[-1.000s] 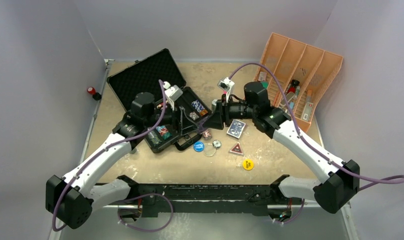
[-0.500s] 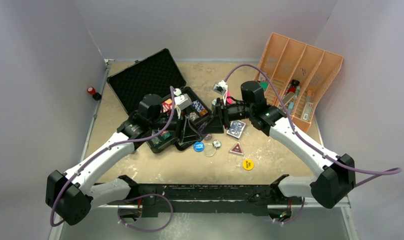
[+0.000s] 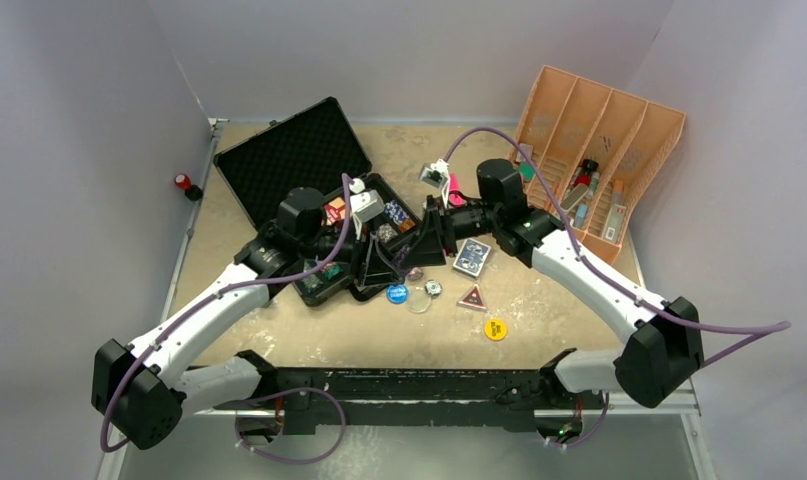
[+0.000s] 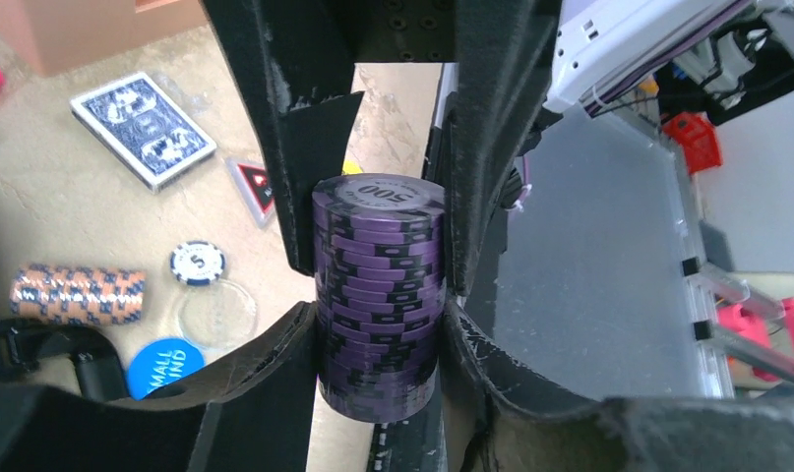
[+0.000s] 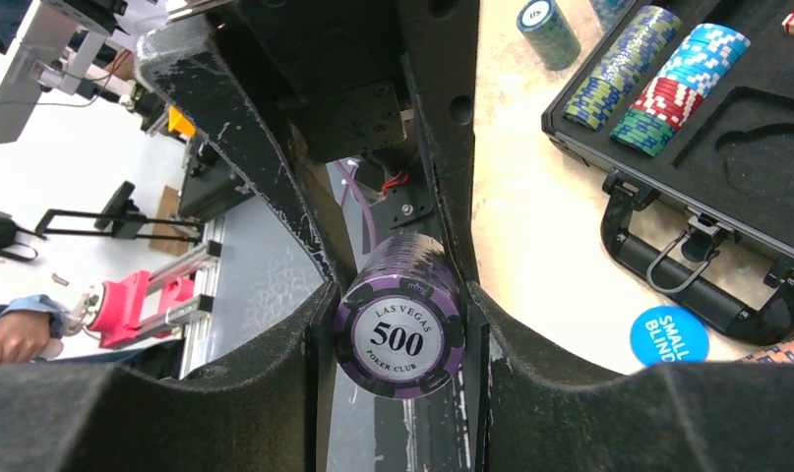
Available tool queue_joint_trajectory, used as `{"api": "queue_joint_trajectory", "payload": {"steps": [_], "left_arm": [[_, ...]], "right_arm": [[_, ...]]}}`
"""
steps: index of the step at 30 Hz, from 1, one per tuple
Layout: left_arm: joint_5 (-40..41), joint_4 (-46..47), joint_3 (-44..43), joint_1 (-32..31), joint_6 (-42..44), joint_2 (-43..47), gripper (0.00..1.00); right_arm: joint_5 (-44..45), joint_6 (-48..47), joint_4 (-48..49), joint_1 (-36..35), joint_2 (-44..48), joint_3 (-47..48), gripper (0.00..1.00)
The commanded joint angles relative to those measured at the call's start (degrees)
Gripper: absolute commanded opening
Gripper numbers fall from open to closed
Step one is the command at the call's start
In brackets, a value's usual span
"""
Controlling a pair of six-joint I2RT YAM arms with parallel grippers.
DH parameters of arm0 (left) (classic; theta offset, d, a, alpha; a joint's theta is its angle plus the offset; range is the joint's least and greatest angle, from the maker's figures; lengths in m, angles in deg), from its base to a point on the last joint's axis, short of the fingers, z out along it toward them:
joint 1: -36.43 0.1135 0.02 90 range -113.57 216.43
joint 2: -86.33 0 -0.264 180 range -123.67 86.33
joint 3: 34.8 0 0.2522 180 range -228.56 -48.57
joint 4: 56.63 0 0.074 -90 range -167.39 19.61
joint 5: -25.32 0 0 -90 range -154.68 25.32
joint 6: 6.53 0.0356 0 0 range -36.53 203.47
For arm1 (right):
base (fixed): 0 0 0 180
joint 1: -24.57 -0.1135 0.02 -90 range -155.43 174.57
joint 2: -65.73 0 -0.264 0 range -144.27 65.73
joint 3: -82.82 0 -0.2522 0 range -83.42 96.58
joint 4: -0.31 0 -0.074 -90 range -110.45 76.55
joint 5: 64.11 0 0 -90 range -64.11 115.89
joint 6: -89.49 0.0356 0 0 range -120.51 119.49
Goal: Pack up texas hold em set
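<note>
Plainly both arms have hold of one thing. The purple chip stack [image 4: 378, 295] hangs in the air between them, near the handle side of the open black case [image 3: 297, 150]. The left jaws are closed on one end of it and the right jaws are closed on the other.

That is where I see trouble. The chips are loose, kept in a column only by the squeeze on their sides. If one arm draws away while the other is clamped, or the two twist out of line, the column could shear. Chips would then spill over the counter [image 3: 339, 335], among the blue card deck [image 3: 471, 257] and the small blind disc [image 3: 397, 293].

From overhead the stack is hidden under the meeting jaws. The left arm covers much of the case's tray, so I cannot tell which slot is free. Neither wrist view shows the end face nearest the left wrist.
</note>
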Motion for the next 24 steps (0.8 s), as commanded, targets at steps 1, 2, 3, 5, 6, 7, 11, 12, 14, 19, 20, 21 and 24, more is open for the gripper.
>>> {"api": "queue_joint_trajectory", "payload": {"steps": [1, 2, 3, 5, 6, 7, 11, 12, 14, 19, 20, 21, 24], "left_arm": [[-0.1, 4.2, -2.1, 0.1, -0.6, -0.2, 0.26], [0.3, 4.3, -2.2, 0.1, -0.9, -0.2, 0.14], [1.0, 4.3, -2.3, 0.1, -1.1, -0.2, 0.00], [4.5, 3.8, -2.2, 0.1, -1.4, -0.3, 0.00], [6.7, 3.7, -2.1, 0.1, -1.8, -0.3, 0.00], [9.2, 3.7, -1.9, 0.1, -2.2, -0.1, 0.00], [22.1, 5.6, 0.2, 0.2, -6.2, 2.1, 0.00], [25.7, 6.1, 0.9, 0.2, -7.2, 2.9, 0.00], [32.2, 6.7, 2.3, 0.2, -9.0, 4.5, 0.00], [48.8, 8.4, 3.5, 0.2, -15.7, 5.1, 0.00], [52.5, 8.7, 3.4, 0.2, -17.6, 4.5, 0.00], [55.6, 8.8, 2.9, 0.2, -19.4, 3.7, 0.00], [64.7, 7.4, 0.2, 0.2, -25.4, 0.0, 0.00]], "right_arm": [[-4.5, 1.6, 5.1, -0.3, 1.0, 3.7, 0.22], [-4.4, 1.7, 4.8, -0.2, 1.0, 3.6, 0.24], [-4.4, 2.0, 4.3, -0.2, 1.0, 3.6, 0.30], [-2.3, 3.2, 4.1, 0.0, 1.4, 3.6, 0.50], [0.0, 3.1, 3.3, 0.3, 1.8, 3.9, 0.62], [2.6, 3.0, 2.9, 0.7, 2.3, 4.1, 0.68], [14.3, 4.5, 2.4, 4.7, 5.2, 4.2, 0.82], [18.8, 4.8, 2.2, 5.6, 5.9, 4.2, 0.82], [29.7, 5.4, 1.5, 6.3, 7.3, 4.2, 0.83], [51.3, 8.0, 1.2, 6.4, 9.0, 2.9, 0.81], [53.2, 8.3, 1.5, 6.4, 9.1, 2.5, 0.81], [54.8, 8.6, 1.6, 6.4, 9.2, 2.1, 0.81], [58.6, 9.4, 2.2, 6.4, 10.0, 0.5, 0.80]]}}
